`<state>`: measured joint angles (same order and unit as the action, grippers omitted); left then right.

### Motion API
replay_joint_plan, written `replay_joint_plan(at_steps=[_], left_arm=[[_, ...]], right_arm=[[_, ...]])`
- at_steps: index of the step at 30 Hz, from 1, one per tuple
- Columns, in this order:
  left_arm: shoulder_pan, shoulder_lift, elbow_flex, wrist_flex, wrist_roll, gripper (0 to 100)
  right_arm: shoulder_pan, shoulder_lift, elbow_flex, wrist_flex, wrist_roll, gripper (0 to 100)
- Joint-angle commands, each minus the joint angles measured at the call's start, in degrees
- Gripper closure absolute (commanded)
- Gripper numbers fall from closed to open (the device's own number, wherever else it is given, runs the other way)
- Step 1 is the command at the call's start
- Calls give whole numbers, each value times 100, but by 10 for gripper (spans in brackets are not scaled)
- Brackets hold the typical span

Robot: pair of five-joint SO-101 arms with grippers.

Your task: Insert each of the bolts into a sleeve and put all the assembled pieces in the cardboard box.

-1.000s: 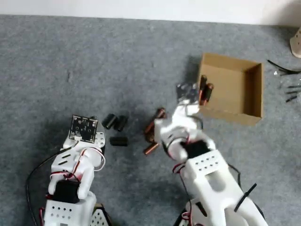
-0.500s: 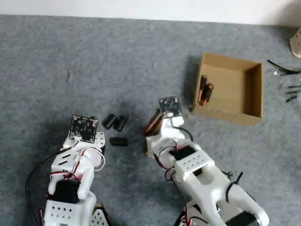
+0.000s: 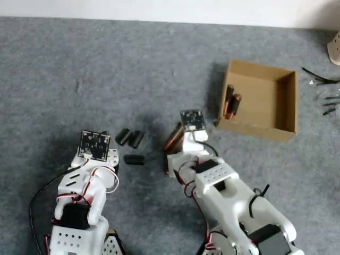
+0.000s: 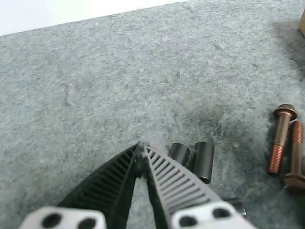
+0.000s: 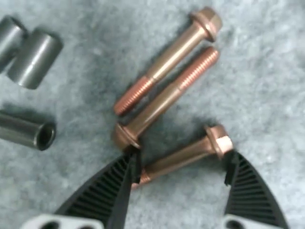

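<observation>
Right gripper [image 5: 181,156] open, jaws either side of the nearest bolt [image 5: 186,161] on the tabletop. Bolt's long axis runs almost jaw to jaw, head by one, thread by the other; wrist likely needs turning. Left gripper [image 4: 143,149] closed, sleeves [image 4: 204,161] just beside its tip.

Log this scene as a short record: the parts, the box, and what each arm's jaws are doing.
Loose bolts: three, on the carpet
Sleeves: three, empty, in a group apart from the bolts
Box: two assembled pieces inside
Left jaws: shut, empty
Right jaws: open, one bolt lying between them
</observation>
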<state>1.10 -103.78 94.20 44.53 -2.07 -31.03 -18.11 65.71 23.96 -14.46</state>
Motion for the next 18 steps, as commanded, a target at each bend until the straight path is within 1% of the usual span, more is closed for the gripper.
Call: replay_joint_plan(at_steps=[1,3,8,10,18], left_arm=[[48,-84,-40,-202,44,993],[57,-84,-40,-202,44,993],[57,-84,-40,-202,44,993],[66,-84,-40,-202,44,993],[66,-84,-40,-202,44,993]], right_arm=[[338,242,-242,286,-44,734],[523,374,-365,418,-44,766],[646,646,-673,593,-9,939],[646,655,-699,593,-9,985],[646,620,-690,602,0,994]])
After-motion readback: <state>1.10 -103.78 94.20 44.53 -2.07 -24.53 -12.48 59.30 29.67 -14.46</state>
